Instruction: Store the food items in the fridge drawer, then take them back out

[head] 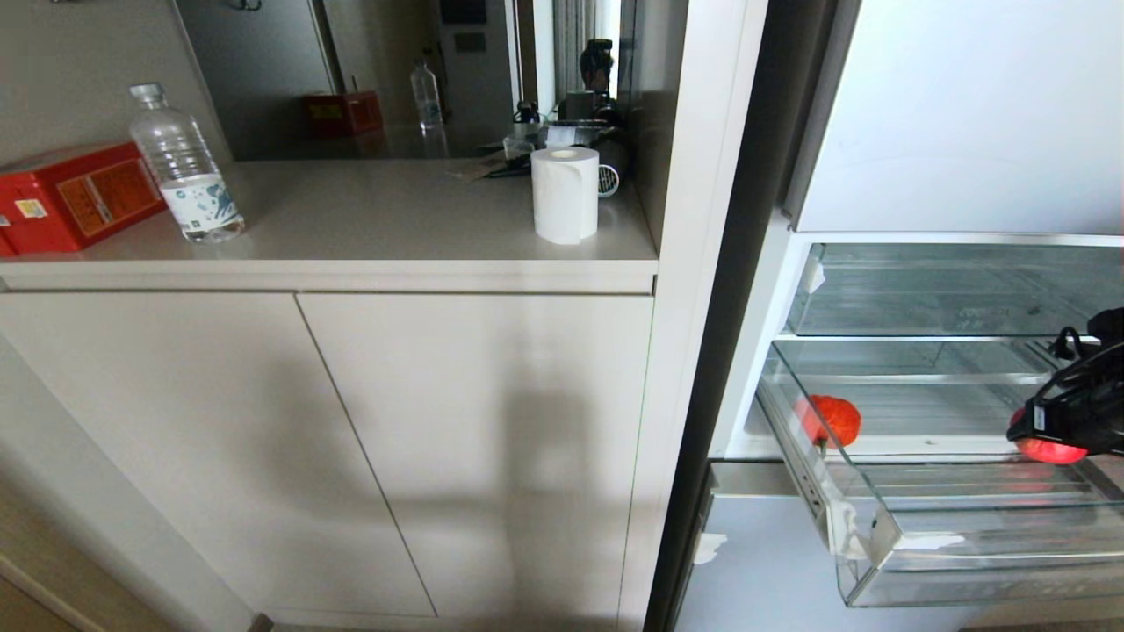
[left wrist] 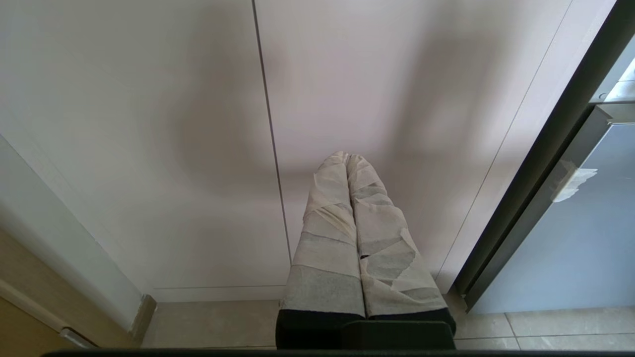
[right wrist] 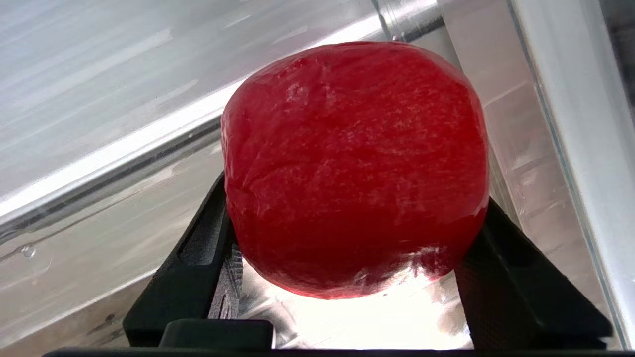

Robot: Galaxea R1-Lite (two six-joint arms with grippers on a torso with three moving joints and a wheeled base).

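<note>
Two clear plastic bins show inside the open fridge on the right of the head view. The lower one, the wide see-through fridge drawer point(head: 878, 527) with the ribbed floor and thick front lip, is pulled out toward the robot. The shallower clear bin point(head: 948, 290) sits above it, pushed in. To the left stands a pale cabinet with a beige countertop point(head: 369, 219). On this countertop are a red box point(head: 75, 195), a clear water bottle point(head: 184, 167) and a white paper roll point(head: 565, 195), all well apart from the fridge.

Next in size are the arms. The right gripper point(head: 1049, 430) reaches into the drawer from the right edge. The left gripper point(left wrist: 349, 163), its fingers wrapped in pale tape, hangs in front of the cabinet door with the fingers pressed together and nothing between them.

Smallest are the food items. One orange-red round fruit point(head: 830, 420) lies in the drawer near its left wall. The other, a glossy red round fruit point(right wrist: 354, 168), sits between the black fingers of the right gripper, close to the right wall of the drawer. In the right wrist view the fingers stand just at both sides of it. They already press on it.

I judge the risk is a weak grip. The fruit is smooth and round, so if the fingers catch it only low on its sides, it could slip out during a lift and roll on the ribbed floor. The near wall also leaves little room for that finger.
</note>
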